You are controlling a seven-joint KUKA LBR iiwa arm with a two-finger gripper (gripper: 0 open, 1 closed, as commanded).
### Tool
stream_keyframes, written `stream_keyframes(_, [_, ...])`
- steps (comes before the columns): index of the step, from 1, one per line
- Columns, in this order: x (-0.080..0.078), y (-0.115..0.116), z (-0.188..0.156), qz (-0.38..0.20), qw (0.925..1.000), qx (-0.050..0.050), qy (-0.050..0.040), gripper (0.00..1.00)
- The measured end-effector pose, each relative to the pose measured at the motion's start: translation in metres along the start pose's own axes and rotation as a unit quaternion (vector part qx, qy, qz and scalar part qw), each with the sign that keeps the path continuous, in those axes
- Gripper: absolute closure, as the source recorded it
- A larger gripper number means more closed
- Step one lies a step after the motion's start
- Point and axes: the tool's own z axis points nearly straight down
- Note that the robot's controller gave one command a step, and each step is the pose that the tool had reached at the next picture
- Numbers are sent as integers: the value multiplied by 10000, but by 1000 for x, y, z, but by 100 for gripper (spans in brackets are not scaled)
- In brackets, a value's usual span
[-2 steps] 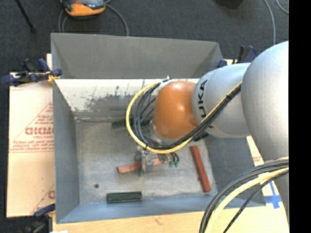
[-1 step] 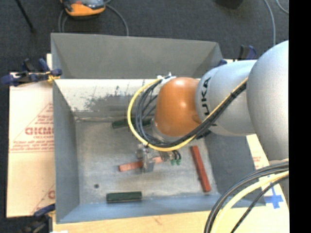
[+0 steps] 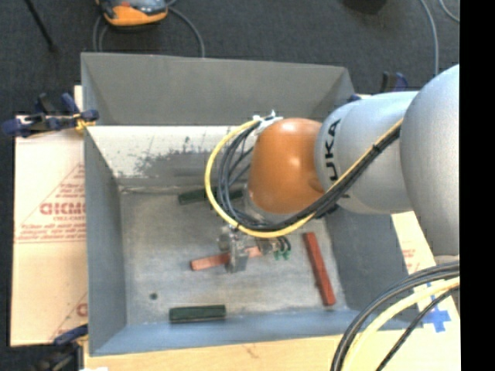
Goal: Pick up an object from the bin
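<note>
A short pink stick lies flat on the floor of the bin, about mid-floor, running left to right. Its middle goes under the pincer, which is low over that part. The rest of the stick shows to the left and right.

Risks, as I judge them: the pincer sits about at the stick's middle, but a lift from here could still let the stick swing down or slip out. The stick is thin and flat on the metal, so a closing grip could ride over it or push it aside. Whether the pincer touches the stick or hangs just above it cannot be told.

Nor can I tell whether the pincer is open or closed; the wrist's orange cover and the cables looped round it hide much of it. Nothing is seen lifted off the floor.

Just right of the pincer are the small green ends of its own wires. Further right is a long red bar, slanting toward the near right corner. A green block lies along the near wall, well apart. A dark piece lies at the far wall, partly behind the cables.
</note>
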Motion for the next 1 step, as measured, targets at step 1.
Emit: stream_keyframes(1, [1, 0, -20, 7, 10000, -1, 21, 100])
